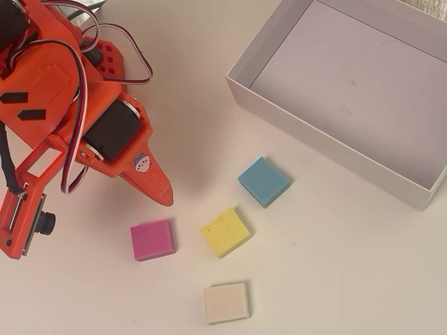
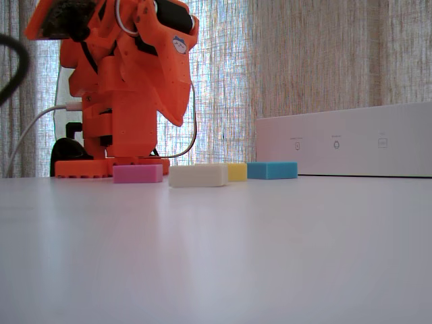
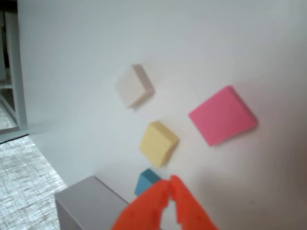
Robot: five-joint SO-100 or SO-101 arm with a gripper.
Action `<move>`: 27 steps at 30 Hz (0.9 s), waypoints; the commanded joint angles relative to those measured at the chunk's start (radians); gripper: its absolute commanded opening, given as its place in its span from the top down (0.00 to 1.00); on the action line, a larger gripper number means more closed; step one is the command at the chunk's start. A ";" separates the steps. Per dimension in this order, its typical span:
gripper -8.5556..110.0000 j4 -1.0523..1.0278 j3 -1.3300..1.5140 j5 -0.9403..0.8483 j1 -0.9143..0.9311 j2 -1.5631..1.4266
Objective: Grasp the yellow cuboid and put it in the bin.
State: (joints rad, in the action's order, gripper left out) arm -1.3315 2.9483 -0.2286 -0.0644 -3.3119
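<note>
Yellow cuboid (image 1: 225,232) flat, outside bin (image 1: 279,115)

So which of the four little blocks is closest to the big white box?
The blue block. In the overhead view it lies just below the bin's near wall, while the yellow cuboid, pink block and cream block lie farther off.

No readable text, small white sticker (image 1: 143,165) on the orange arm, faint illegible marks on the bin (image 2: 337,144) wall

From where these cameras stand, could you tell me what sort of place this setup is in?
Probably a room in a home or small office, not a factory floor. A plain white table stands before a window hung with sheer woven curtains, and it holds only a hobby-style orange arm, foam-like coloured blocks such as the yellow cuboid, and the bin.
</note>
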 commanded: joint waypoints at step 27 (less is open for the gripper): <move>0.49 0.081 -0.922 -0.109 -0.156 0.810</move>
State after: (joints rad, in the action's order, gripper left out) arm -1.2349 2.2013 -0.3313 -0.2086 -2.6446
